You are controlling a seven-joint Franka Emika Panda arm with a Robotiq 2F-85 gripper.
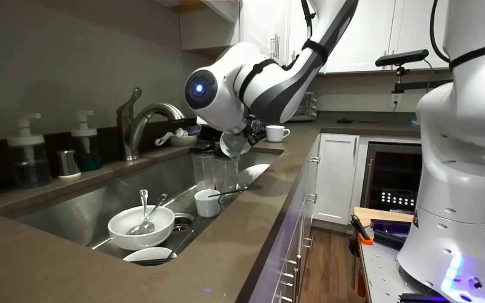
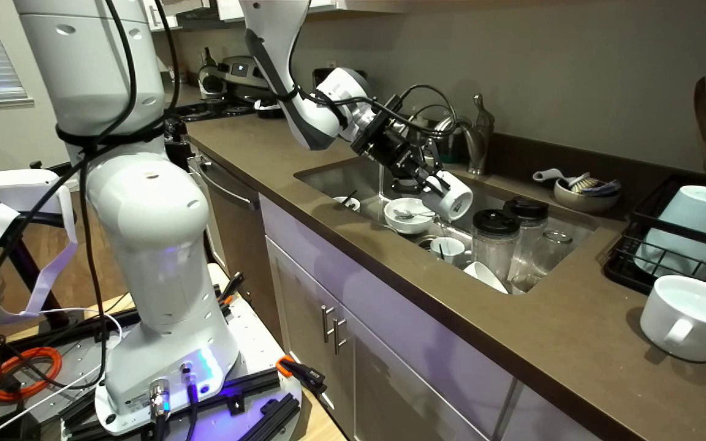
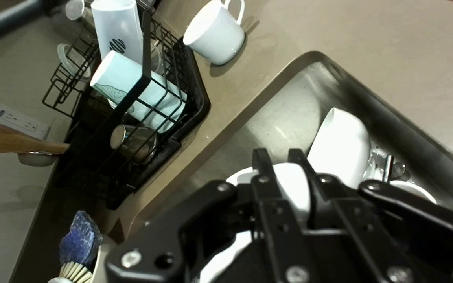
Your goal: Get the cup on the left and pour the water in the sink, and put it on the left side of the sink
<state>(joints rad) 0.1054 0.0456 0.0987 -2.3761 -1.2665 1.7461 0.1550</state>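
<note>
Robotiq gripper (image 3: 280,155) is pinching the cup (image 2: 449,197); can't tell if it's on handle or wall. Cup's in the air over the sink (image 1: 74,219): smooth glossy white, round mouth, tipped well over, long axis nearly horizontal and roughly along the basin. Mouth faces the end with the bowl (image 1: 141,240), base faces the dish rack (image 3: 194,114), black wire. Sink is stainless, rectangular, rounded corners, set in smooth grey-brown counter (image 1: 242,244); faucet (image 1: 129,139) is curved, satin metal. Bowl's glossy white, metal spoons (image 1: 142,228) inside. Clear jars (image 2: 495,248), black lids, also in the basin. White mug (image 2: 684,318) upright on the counter, just beside the rack.
</note>
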